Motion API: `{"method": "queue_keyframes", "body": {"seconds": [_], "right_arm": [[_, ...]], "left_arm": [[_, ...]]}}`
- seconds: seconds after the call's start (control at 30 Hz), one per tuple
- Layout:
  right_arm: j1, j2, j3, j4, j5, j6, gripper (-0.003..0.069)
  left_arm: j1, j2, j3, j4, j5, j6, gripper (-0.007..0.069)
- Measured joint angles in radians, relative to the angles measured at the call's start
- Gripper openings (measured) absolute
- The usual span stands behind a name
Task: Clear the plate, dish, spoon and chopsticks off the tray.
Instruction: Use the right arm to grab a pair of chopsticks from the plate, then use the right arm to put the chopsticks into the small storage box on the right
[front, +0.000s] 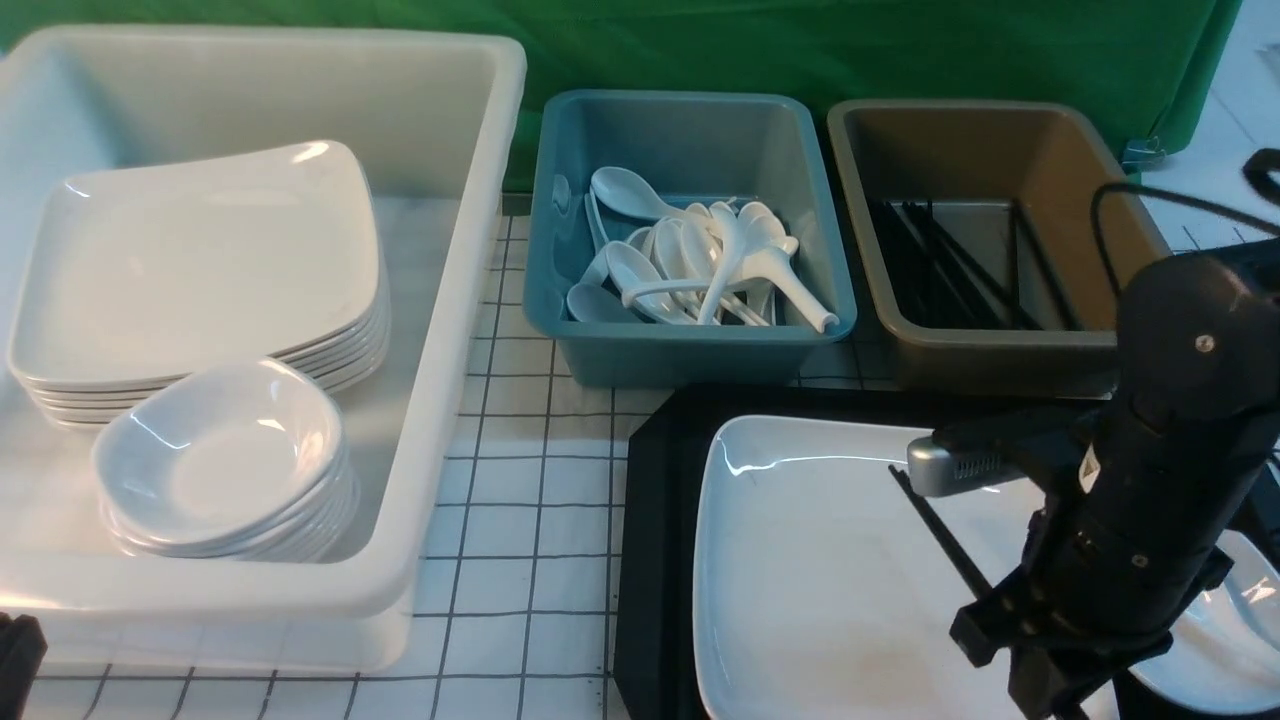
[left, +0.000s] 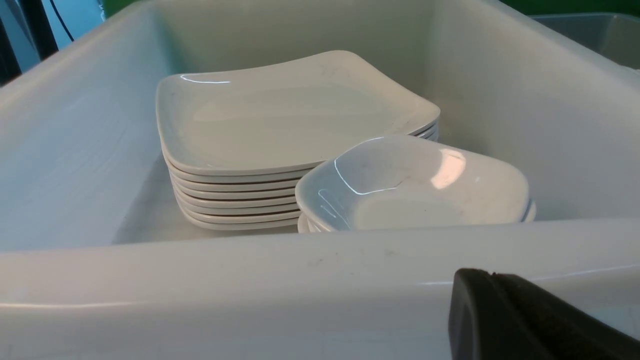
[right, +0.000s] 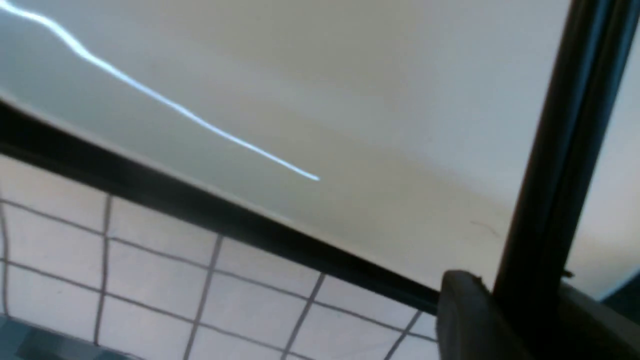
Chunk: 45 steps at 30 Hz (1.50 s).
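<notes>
right fingers (right: 465, 320) grip chopsticks (right: 552, 175) on the plate (right: 300, 100).

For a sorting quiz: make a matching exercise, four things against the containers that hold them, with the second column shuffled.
Things:
1. plate stack
2. spoons
3. single plate
4. black sticks

Places:
A. blue bin
B. black tray
C. white tub
D. brown bin

Pairs: 1-C, 2-A, 3-B, 4-D.
</notes>
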Motion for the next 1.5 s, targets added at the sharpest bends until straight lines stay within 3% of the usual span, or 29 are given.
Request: {"method": "queue_keyframes", "body": {"seconds": [0.2, 0.37, 0.7, 0.9, 0.97, 1.07, 1.3, 1.5], "right_arm": [[0.000, -0.133, 0.000, -0.044, -0.111, -0.028, 0.0168], [-0.017, -0.187, -0.006, -0.149, -0.302, 0.028, 0.0168], [-0.221, -0.048, -0.221, -0.168, -0.630, 0.157, 0.0168], [-0.263, 0.064, -0.342, -0.170, -0.827, 0.224, 0.0168], [-0.262, 0.142, -0.369, -0.170, -0.989, 0.232, 0.0170], [-0.262, 0.225, -0.372, -0.169, -1.098, 0.232, 0.0182], [-0.262, 0.368, -0.372, -0.170, -1.106, 0.242, 0.0284], [-0.262, 0.385, -0.372, -0.169, -0.944, 0.353, 0.0320]], "left_arm": [[0.000, 0.000, 0.000, -0.005, 0.000, 0.000, 0.0021], [0.000, 0.000, 0.000, -0.005, 0.000, 0.000, 0.0021], [0.000, 0.000, 0.000, -0.005, 0.000, 0.000, 0.0021], [0.000, 0.000, 0.000, -0.005, 0.000, 0.000, 0.0021], [0.000, 0.000, 0.000, -0.005, 0.000, 0.000, 0.0021], [0.000, 0.000, 0.000, 0.000, 0.000, 0.000, 0.0021], [0.000, 0.000, 0.000, 0.000, 0.000, 0.000, 0.0021], [0.000, 0.000, 0.000, -0.005, 0.000, 0.000, 0.0021]]}}
